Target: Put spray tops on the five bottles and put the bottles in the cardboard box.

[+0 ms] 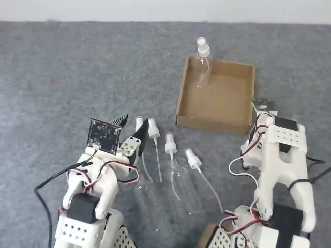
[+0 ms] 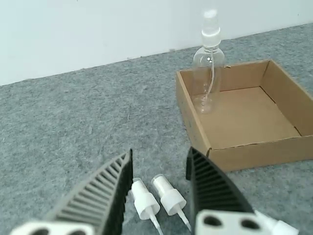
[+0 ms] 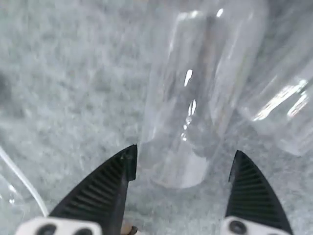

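A clear bottle (image 1: pixel 202 64) with a spray top on it stands upright in the far left corner of the cardboard box (image 1: pixel 243 98); the left wrist view shows the same bottle (image 2: pixel 209 63) and box (image 2: pixel 244 147). Several loose spray tops (image 1: pixel 154 129) lie in a row on the carpet. Clear bottles (image 1: pixel 183 188) without tops lie below them. My left gripper (image 1: pixel 129 132) is open above two spray tops (image 2: pixel 168 196), holding nothing (image 2: pixel 159 164). My right gripper (image 3: pixel 183 156) is open just short of the base of a lying bottle (image 3: pixel 195 98).
Grey carpet (image 1: pixel 77 67) covers the table. The right arm (image 1: pixel 279 170) is folded at the near right, close to the box's front corner. A second lying bottle (image 3: pixel 283 107) is beside the one in front of my right gripper.
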### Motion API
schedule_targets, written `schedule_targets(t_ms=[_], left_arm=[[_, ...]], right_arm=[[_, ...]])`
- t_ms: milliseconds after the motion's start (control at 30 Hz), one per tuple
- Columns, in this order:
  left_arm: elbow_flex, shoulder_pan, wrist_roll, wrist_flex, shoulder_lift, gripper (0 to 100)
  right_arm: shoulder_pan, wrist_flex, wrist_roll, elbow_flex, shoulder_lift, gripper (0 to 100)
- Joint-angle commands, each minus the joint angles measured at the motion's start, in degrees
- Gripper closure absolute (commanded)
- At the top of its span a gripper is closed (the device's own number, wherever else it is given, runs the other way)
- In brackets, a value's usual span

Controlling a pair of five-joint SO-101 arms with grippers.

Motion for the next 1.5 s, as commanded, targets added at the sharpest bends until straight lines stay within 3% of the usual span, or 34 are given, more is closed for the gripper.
schedule_targets(t_ms=[0, 167, 333, 633, 933, 1233, 1467], left_arm=[[-0.5, -0.1, 0.0, -1.4, -0.9, 84], [-0.5, -0.1, 0.0, -1.4, -0.9, 84], [-0.5, -0.1, 0.0, -1.4, -0.9, 84], [-0.5, -0.1, 0.0, -1.4, -0.9, 84], [-0.5, -0.1, 0.0, -1.4, -0.9, 84], [-0.5, -0.1, 0.0, -1.4, -0.9, 84], [-0.5, -0.1, 0.0, -1.4, -0.9, 84]], right_arm=[[0.4, 3.4, 3.2, -1.5, -0.5, 75.0], [1.0, 5.4, 4.3, -1.5, -3.6, 75.1], [1.0, 6.7, 4.4, -1.5, -13.9, 81.3], [2.2, 15.9, 4.4, -6.9, -28.5, 62.4], [12.9, -1.7, -3.0, -13.9, -17.2, 65.2], [12.0, -0.9, -9.0, -31.6, 9.9, 66.9], [12.1, -0.3, -9.6, -41.2, 26.0, 66.9]])
